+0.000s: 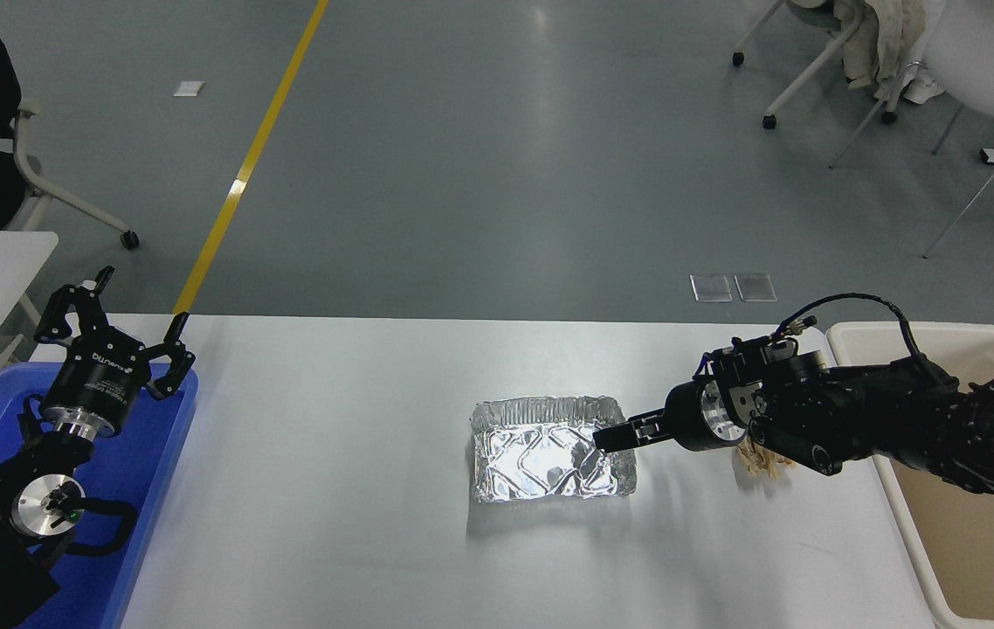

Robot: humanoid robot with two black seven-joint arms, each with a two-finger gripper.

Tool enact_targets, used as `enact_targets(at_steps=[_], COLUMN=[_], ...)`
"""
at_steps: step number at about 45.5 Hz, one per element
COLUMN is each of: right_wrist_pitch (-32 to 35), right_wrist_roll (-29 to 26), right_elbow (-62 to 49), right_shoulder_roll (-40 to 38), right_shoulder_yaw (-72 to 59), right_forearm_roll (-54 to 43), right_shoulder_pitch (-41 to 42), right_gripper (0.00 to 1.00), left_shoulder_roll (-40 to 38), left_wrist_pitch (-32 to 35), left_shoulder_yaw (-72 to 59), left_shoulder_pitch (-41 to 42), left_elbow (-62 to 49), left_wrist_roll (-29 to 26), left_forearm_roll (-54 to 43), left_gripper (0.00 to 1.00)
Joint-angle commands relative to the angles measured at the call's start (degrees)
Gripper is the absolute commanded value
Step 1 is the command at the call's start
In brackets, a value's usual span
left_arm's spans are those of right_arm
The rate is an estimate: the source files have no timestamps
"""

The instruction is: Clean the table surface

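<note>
The big white bench holds two bits of rubbish. A shiny foil tray sits near the middle, a little toward the right edge, with its long side running along the near edge. A crumpled brown paper ball lies closer to the right edge, mostly hidden behind the right arm. A beige bin stands just off the right edge, and a blue bin sits at the left edge.

The right pincer is at the tray's right rim, pointing left, so the tray lies straight ahead of it. I cannot tell if it grips the rim.

The left pincer waits over the blue bin, spread wide and far from the tray. I think the right arm is the one to lift the tray.
</note>
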Motion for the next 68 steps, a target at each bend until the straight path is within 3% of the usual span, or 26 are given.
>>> enact_targets(at_steps=[1, 28, 42, 50, 68], right_wrist_pitch=[-0.74, -3.99, -5.58, -5.66, -5.66], right_wrist_roll=[0.08, 0.43, 0.87, 2.09, 3.86], right_elbow=[-2.38, -2.46, -2.73, -2.81, -3.08], right_shoulder_roll=[0.96, 2.28, 2.63, 2.63, 2.63], right_shoulder_yaw=[0.01, -0.07, -0.16, -1.65, -2.18], right_forearm_roll=[0.1, -0.08, -0.25, -0.16, 0.1], right_shoulder_pitch=[-2.28, -4.48, -4.48, -4.48, -4.21], right_gripper=[0.92, 0.78, 0.17, 0.01, 0.0], left_shoulder_roll=[0.0, 0.0, 0.0, 0.0, 0.0], left_wrist_pitch=[0.04, 0.04, 0.04, 0.04, 0.04], left_shoulder_yaw=[0.0, 0.0, 0.0, 0.0, 0.0], left_shoulder_pitch=[0.0, 0.0, 0.0, 0.0, 0.0], left_elbow=[0.0, 0.0, 0.0, 0.0, 0.08], left_wrist_roll=[0.0, 0.0, 0.0, 0.0, 0.0], left_forearm_roll=[0.0, 0.0, 0.0, 0.0, 0.0], left_gripper=[1.0, 1.0, 1.0, 1.0, 1.0])
